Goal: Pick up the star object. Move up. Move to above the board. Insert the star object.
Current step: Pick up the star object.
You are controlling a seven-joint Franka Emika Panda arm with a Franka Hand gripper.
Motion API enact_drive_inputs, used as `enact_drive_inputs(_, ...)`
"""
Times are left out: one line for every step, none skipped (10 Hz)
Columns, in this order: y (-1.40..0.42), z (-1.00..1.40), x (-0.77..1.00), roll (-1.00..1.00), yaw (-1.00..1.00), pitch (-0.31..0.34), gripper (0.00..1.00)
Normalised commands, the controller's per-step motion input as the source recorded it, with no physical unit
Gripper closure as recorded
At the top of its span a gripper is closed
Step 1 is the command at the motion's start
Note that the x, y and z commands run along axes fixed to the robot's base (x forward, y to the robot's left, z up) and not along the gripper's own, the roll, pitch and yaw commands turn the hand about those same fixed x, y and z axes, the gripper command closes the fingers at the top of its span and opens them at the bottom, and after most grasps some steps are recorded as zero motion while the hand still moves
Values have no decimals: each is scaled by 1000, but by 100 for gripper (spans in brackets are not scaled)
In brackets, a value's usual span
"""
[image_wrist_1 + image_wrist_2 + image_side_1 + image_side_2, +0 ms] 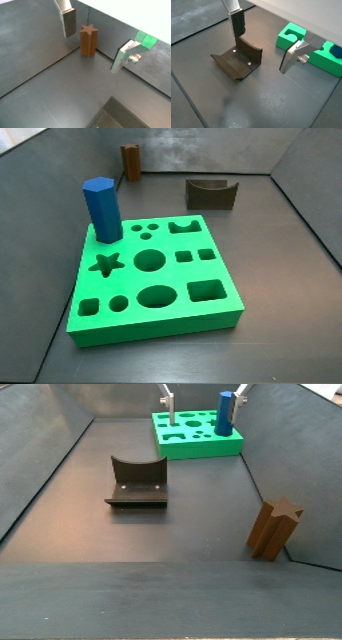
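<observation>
- The tall brown fluted star object (89, 41) stands upright on the grey desk (47, 95), near a wall corner and free of any grip.
- The pincer (95, 41) hovers with its silver-plate fingers (69, 22) spread wide and empty, apparently lining up to straddle it.
- The flat green board (154, 278) lies well apart, its star hole (108, 262) vacant beside a blue hexagonal prism (102, 210).
- A dark arch-shaped block (138, 481) lies off to one side of them.

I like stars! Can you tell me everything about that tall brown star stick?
The star object is a tall, slim brown post that looks like wood, with a star-shaped top and ridged sides. It stands upright on the dark grey floor close to the wall, far from the board. Nothing touches it but the floor. In a wrist view the claw hangs open, not touching it.
</observation>
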Motion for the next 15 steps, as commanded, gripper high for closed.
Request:
enact_drive_inputs(23,-60,-471,29,0,0,0)
enact_drive_inputs(389,-180,-1000,39,0,-9,0)
enact_drive_inputs(494,-286,-1000,37,14,0,0)
enact_drive_inputs(603,-357,-1000,4,31,-30,0)
enact_drive_inputs(669,-334,-957,0,0,-89,0)
enact_drive_inputs(620,-331,-991,0,0,-114,0)
enact_drive_inputs(591,-363,-1000,0,0,-147,0)
enact_drive_inputs(560,-377,-946,0,0,-140,0)
enact_drive_inputs(577,-400,-966,0,0,-140,0)
enact_drive_inputs(571,-386,-874,0,0,-107,0)
enact_drive_inputs(569,-377,-603,-6,0,-139,0)
enact_drive_inputs(666,-291,0,-324,54,-269,0)
enact_drive_inputs(489,-583,29,-176,6,-230,0)
enact_drive_inputs(446,-617,0,-154,0,-231,0)
enact_drive_inputs(417,-623,0,-160,0,-229,0)
